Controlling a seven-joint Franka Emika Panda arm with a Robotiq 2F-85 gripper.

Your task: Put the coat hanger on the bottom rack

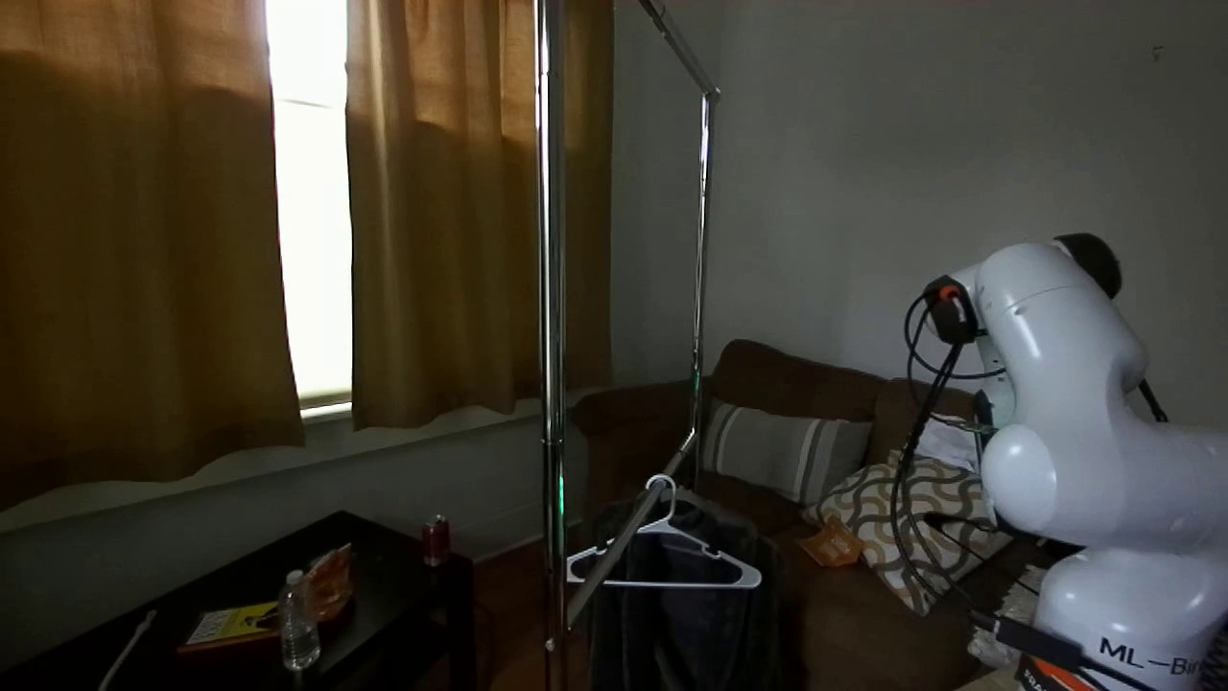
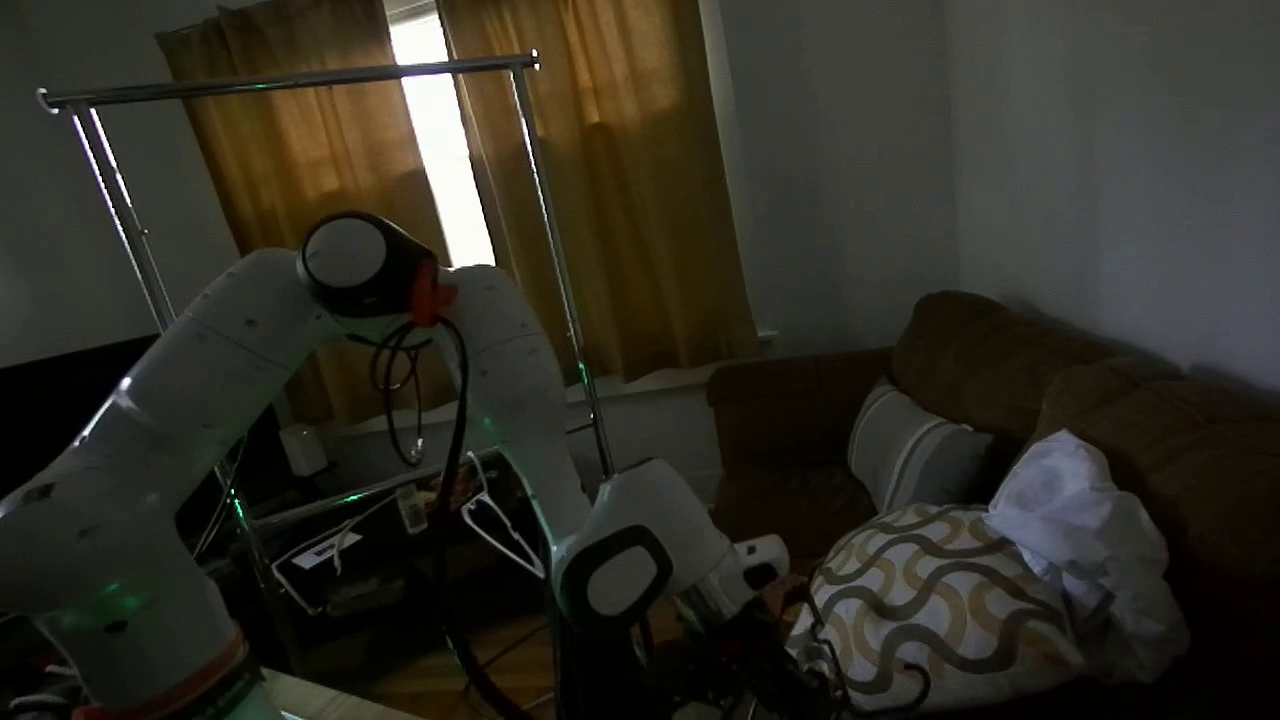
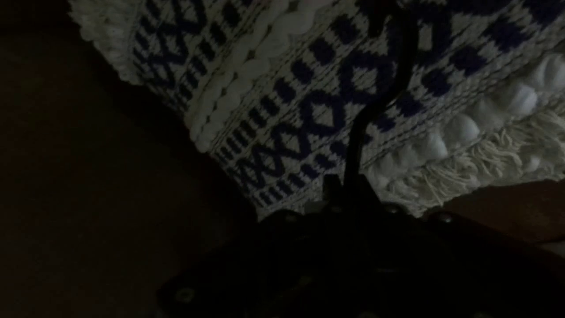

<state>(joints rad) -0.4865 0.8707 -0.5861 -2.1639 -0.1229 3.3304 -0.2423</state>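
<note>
The pale coat hanger (image 1: 686,584) hangs by its hook on the bottom rack (image 1: 613,555), the low bar of the chrome stand (image 1: 551,288); it shows there in both exterior views. Behind it is dark cloth (image 1: 710,633); I cannot tell what bears that.

In the wrist view the gripper (image 3: 351,187) sits over a fringed, patterned blanket (image 3: 265,137), its jaws drawn narrow around the stem of a dark hook (image 3: 359,130). The rest of what they hold is too dark to make out.

On the brown sofa (image 1: 796,384) are a striped pillow (image 1: 782,451) and a wavy-patterned cushion (image 2: 940,600), with a white cloth (image 2: 1075,530) touching the cushion. A dark bench (image 1: 384,552) near the window (image 1: 312,192) carries a red can (image 1: 436,540), a clear bottle (image 1: 299,629) and an orange bag (image 1: 331,581).
</note>
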